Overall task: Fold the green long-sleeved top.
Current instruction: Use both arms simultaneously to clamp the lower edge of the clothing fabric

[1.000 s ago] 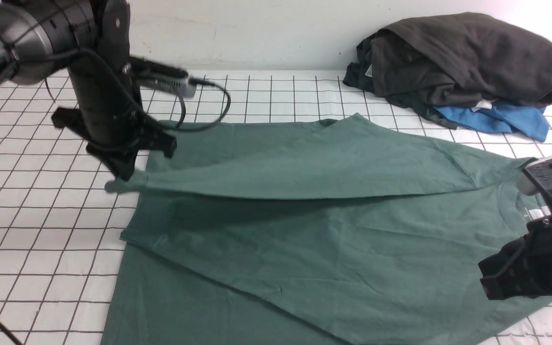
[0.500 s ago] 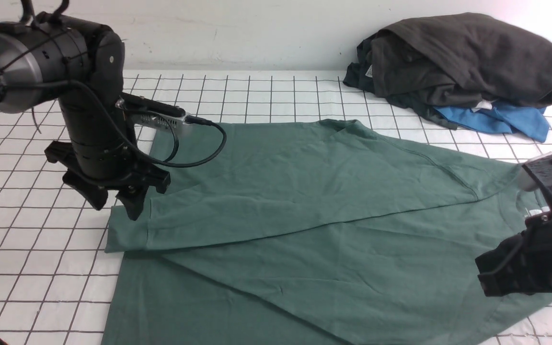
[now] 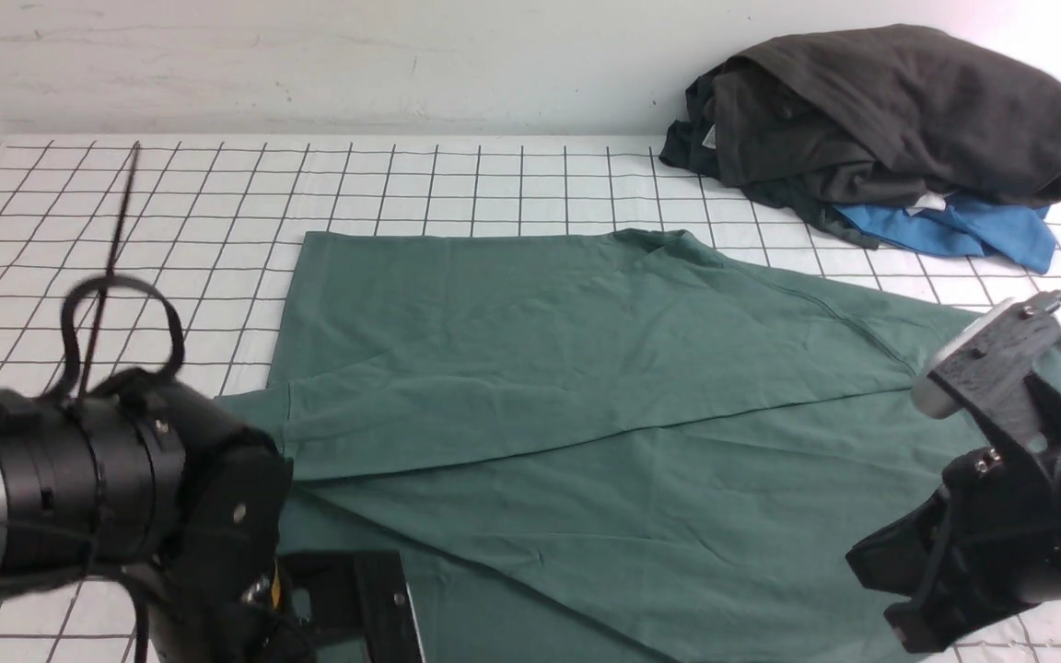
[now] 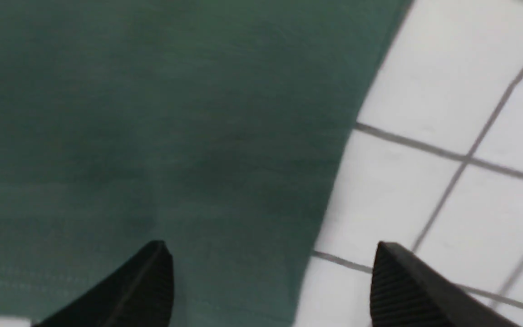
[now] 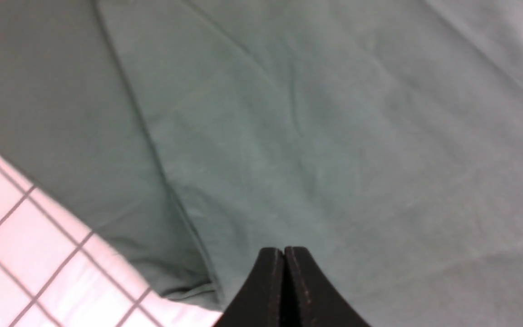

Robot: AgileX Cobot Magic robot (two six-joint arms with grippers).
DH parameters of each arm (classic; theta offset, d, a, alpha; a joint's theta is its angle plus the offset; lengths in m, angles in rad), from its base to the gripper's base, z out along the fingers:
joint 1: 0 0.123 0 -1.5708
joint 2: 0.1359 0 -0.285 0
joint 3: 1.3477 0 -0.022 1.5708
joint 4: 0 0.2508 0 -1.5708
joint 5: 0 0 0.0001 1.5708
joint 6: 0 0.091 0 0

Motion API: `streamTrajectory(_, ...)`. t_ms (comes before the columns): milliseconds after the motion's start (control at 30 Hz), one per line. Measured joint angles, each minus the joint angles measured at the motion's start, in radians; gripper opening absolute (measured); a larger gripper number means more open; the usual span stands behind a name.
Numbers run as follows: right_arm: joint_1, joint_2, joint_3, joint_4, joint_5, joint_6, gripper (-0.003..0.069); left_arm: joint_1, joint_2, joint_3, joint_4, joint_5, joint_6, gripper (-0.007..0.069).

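Note:
The green long-sleeved top (image 3: 641, 479) lies spread flat on the gridded table. One sleeve (image 3: 512, 405) is folded slantwise across its body, and the cuff (image 3: 250, 433) rests at the left edge. My left arm (image 3: 125, 516) hangs low at the near left. In the left wrist view, my left gripper (image 4: 269, 245) is open over the top's edge (image 4: 334, 181), with nothing between its fingers. My right gripper (image 5: 284, 250) is shut and empty, just above the green cloth (image 5: 334, 136) near the top's right end. The right arm (image 3: 1000, 516) shows at the near right.
A heap of dark grey garments (image 3: 890, 110) lies at the back right, with a bright blue garment (image 3: 963, 230) under it. The white gridded table cover (image 3: 171, 203) reaches to the wall behind.
My left gripper opened and let go of the sleeve cuff. The sleeve dropped flat across the body. The left arm pulled back toward the near left. The right arm shifted slightly.

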Motion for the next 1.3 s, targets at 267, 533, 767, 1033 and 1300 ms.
streamTrajectory(267, 0.025, 0.0, 0.0, 0.006, 0.002, -0.005, -0.0014, -0.02, -0.009, 0.095, 0.037, -0.118, -0.068, 0.0323)
streamTrajectory(533, 0.025, -0.063, 0.0, 0.025, 0.023, -0.025, -0.0014, -0.022, -0.078, 0.084, 0.059, -0.119, -0.197, 0.0004)
streamTrajectory(767, 0.025, -0.111, 0.0, -0.061, 0.037, -0.072, -0.001, -0.022, -0.168, 0.072, 0.058, -0.097, -0.229, -0.0005)
streamTrajectory(1033, 0.025, 0.085, 0.0, -0.637, 0.06, 0.129, 0.0176, -0.022, -0.235, 0.064, 0.062, -0.097, -0.401, -0.0005)
streamTrajectory(1300, 0.025, 0.375, -0.008, -1.195, 0.016, 0.545, 0.0395, -0.022, -0.24, 0.064, 0.06, -0.074, -0.431, -0.0005)
